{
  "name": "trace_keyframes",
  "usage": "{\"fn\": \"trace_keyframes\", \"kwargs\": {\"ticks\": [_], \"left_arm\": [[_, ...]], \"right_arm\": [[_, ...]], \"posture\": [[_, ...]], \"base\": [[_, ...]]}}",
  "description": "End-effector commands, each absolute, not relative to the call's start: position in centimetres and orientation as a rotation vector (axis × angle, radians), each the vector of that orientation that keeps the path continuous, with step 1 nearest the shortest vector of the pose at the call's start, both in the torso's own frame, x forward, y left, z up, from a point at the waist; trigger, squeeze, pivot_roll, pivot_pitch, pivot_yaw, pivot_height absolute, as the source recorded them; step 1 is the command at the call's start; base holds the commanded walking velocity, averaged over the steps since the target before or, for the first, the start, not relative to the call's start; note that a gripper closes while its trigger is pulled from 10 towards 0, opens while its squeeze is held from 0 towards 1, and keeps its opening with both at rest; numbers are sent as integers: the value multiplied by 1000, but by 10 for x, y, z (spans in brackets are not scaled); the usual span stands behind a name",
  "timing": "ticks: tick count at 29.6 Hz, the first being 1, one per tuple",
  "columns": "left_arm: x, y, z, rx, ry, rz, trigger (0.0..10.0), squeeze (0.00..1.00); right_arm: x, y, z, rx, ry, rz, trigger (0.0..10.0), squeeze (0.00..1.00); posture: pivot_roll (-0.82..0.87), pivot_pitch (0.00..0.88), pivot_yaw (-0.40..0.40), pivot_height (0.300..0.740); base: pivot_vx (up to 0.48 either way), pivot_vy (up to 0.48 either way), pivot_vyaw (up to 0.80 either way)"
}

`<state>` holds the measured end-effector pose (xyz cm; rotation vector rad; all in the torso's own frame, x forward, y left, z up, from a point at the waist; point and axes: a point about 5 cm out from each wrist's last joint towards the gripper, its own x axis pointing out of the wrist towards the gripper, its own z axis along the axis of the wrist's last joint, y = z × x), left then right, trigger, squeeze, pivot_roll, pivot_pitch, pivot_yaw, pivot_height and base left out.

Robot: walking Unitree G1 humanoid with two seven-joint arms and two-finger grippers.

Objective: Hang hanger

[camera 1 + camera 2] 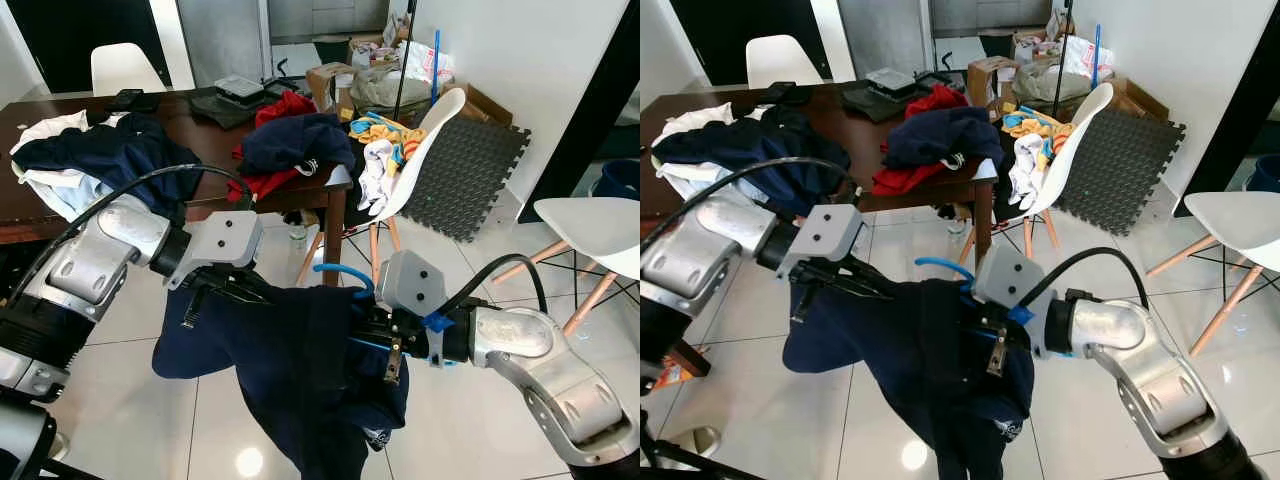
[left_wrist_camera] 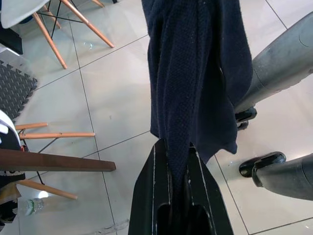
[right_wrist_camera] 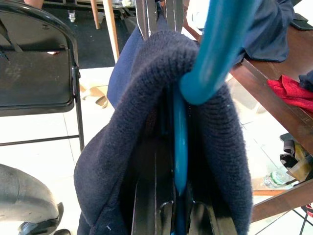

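Fitting the hanger into the sweater looks to be the step in hand: the right end effector (image 1: pixel 375 345) is closed on the blue hanger (image 3: pixel 182 147) under the navy knit sweater (image 1: pixel 290 370), whose shoulder the left end effector (image 1: pixel 235 288) pinches at ten o'clock, so next comes letting go of the hanger with the right end effector and finishing fitting it in the sweater.
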<state>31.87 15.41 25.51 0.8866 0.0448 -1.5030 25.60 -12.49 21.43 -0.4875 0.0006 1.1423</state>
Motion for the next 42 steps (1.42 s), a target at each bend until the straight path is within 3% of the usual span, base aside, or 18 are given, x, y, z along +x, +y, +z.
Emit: {"fn": "trace_keyframes", "kwargs": {"ticks": [1, 15, 20, 22, 30, 42], "left_arm": [[321, 154, 251, 871, 56, -1496, 0, 0], [316, 159, 295, 652, -115, -1496, 0, 0], [315, 159, 292, 657, -109, -1505, 0, 0], [315, 159, 286, 671, -92, -1510, 0, 0], [315, 161, 282, 689, -65, -1514, 0, 0], [322, 188, 281, 835, -25, -1429, 0, 0]], "right_arm": [[252, -119, 231, -482, -95, 1169, 10000, 0], [259, -128, 214, -511, -22, 1110, 10000, 0], [259, -126, 214, -496, -24, 1116, 10000, 8], [258, -125, 215, -478, -28, 1125, 10000, 1000], [259, -133, 216, -507, -13, 1105, 10000, 1000], [272, -188, 228, -684, 60, 918, 10000, 1000]], "posture": [[19, 72, 44, 740], [21, 73, 40, 740], [21, 73, 40, 740], [20, 70, 40, 740], [16, 68, 40, 740], [16, 68, 48, 740]], "base": [[0, 0, 0], [0, 0, 0], [0, 0, 0], [0, 0, 0], [0, 0, 0], [0, 0, 0]]}}
